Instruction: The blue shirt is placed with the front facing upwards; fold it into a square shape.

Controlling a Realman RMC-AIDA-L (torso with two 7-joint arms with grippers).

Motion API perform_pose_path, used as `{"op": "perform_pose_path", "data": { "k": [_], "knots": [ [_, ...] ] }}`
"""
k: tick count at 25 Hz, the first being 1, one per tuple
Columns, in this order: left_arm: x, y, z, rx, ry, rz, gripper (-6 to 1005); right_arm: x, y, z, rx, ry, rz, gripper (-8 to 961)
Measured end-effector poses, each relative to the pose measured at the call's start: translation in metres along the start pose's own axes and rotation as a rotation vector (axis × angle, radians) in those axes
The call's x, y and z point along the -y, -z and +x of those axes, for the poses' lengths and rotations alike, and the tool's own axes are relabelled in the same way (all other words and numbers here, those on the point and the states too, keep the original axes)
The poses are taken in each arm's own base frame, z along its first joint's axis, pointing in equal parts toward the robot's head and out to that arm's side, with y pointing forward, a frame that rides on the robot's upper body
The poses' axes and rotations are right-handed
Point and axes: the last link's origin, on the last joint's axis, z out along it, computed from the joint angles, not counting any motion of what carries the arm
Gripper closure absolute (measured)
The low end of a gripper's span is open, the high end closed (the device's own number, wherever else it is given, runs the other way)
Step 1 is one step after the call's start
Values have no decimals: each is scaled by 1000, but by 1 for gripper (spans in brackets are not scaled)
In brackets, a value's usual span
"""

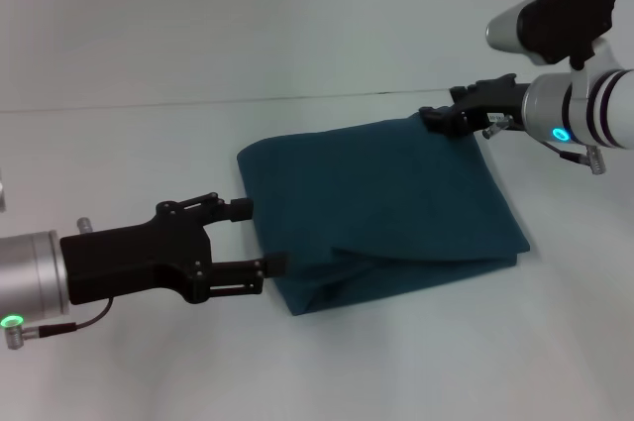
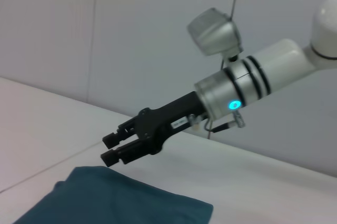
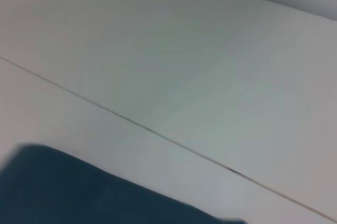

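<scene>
**Shirt folded to a near-square, claws at its edges**

Since the blue shirt (image 1: 381, 208) already lies as a compact, layered block at centre frame on the white table (image 1: 149, 45), the folding looks essentially done (no lettering or collar shows). The left claw (image 1: 261, 237), at lower left, stands spread and empty just beside the shirt's left edge. The right claw (image 1: 436, 120), at upper right, sits at the far corner with fingers slightly parted, apparently holding nothing. What remains is probably only withdrawing and perhaps squaring the lower edge.

A bare lab-like bench: plain white table (image 1: 297, 35) against a blank wall (image 2: 131, 34).
</scene>
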Motion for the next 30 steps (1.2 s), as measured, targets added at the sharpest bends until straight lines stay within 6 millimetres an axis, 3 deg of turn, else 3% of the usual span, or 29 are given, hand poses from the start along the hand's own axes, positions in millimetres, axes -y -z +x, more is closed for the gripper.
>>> {"op": "perform_pose_path", "data": {
  "k": [8,19,30],
  "knots": [
    [4,7,-1,-46,35,43,124,-10,25,-9,67,5,-158,409],
    [5,9,-2,-48,37,48,124,2,38,28,-104,-18,-181,405],
    [5,9,-1,-48,36,49,123,-2,36,42,-202,-3,-188,396]
  ]
}}
